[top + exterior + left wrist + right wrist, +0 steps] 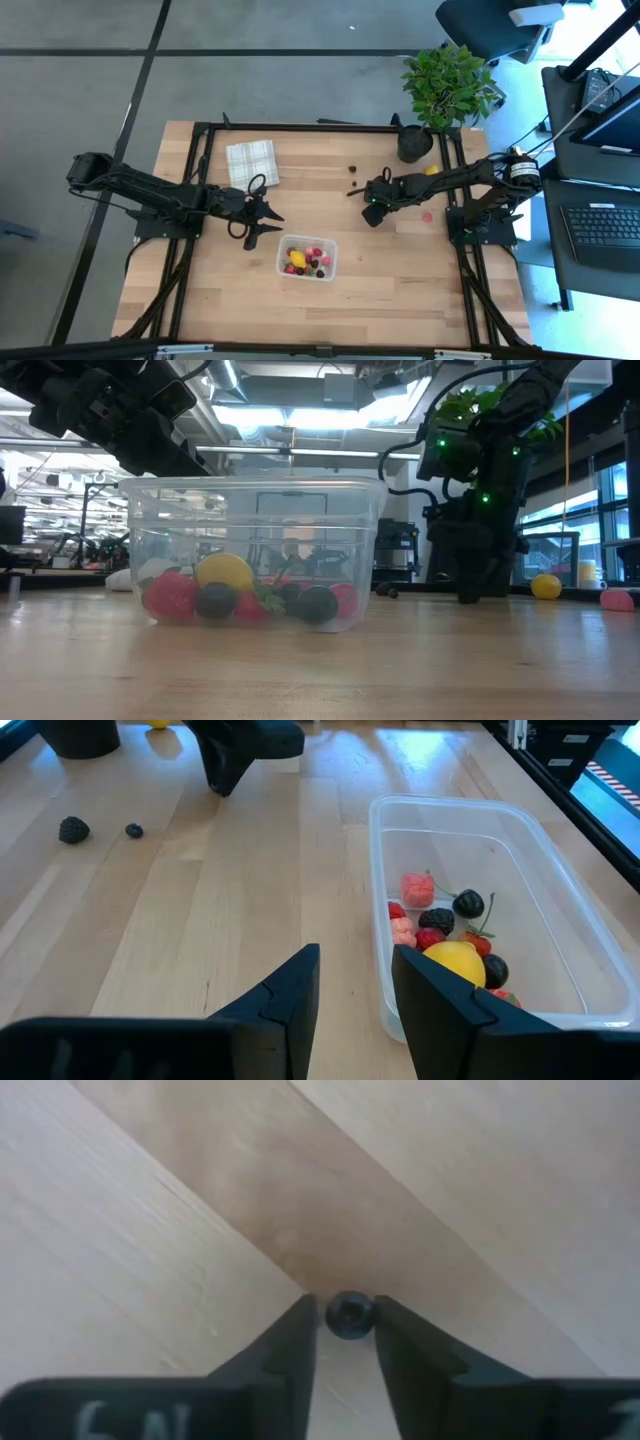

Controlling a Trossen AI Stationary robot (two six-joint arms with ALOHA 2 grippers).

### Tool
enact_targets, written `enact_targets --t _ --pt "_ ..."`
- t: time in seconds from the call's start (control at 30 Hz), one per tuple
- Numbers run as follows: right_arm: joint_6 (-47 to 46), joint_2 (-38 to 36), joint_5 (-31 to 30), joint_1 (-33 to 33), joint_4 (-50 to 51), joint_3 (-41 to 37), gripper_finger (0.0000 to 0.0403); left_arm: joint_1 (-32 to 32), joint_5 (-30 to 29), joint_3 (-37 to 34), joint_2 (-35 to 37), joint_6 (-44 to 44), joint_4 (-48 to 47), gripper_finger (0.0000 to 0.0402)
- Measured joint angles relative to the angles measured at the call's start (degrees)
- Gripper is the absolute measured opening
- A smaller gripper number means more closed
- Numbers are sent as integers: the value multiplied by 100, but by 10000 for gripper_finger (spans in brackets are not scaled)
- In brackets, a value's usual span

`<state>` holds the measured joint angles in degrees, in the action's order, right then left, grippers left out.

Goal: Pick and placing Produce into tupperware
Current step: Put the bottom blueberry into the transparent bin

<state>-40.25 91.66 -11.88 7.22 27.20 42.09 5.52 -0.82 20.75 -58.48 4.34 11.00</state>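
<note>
A: Where is the right end effector (346, 1342)?

B: Low over the worktop (400, 270), toward the far right part, its fingers nearly closed with a small dark berry (351, 1315) pinched between the tips. Bare wood lies all around it.

A: And the left one?

B: The left end effector (268, 221) hangs just beside the tub's (331, 247) far-left corner, fingers parted a little and holding nothing.

A: What's in the tub?

B: A yellow lemon (453, 962), red and pink berries (417, 889) and dark ones, spread along most of the tub's length. The tub sits near the middle of the worktop, well clear of every edge.

A: Anything loose?

B: Two dark pieces (73, 829) on open wood between the tub and the plant pot (415, 143), a pink piece (428, 215) and a yellow one (431, 170) near the right edge. A checked cloth (252, 162) lies toward the far left
</note>
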Motion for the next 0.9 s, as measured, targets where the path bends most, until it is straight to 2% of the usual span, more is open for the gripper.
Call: enact_targets --t 0.2,0.43,0.6,0.77,0.9 --pt "65 2 -6 0 4 0 57 2 2 0 0 0 0 121" --pt "191 26 197 -87 56 177 61 0 0 0 -2 0 0 121" --pt "533 26 1066 -379 -294 878 59 2 0 0 0 0 0 121" --pt "1156 33 1032 -834 -975 1661 58 2 0 0 0 0 0 121" --pt "1819 189 1029 -1256 -1025 2322 57 1 0 0 -1 0 0 121"
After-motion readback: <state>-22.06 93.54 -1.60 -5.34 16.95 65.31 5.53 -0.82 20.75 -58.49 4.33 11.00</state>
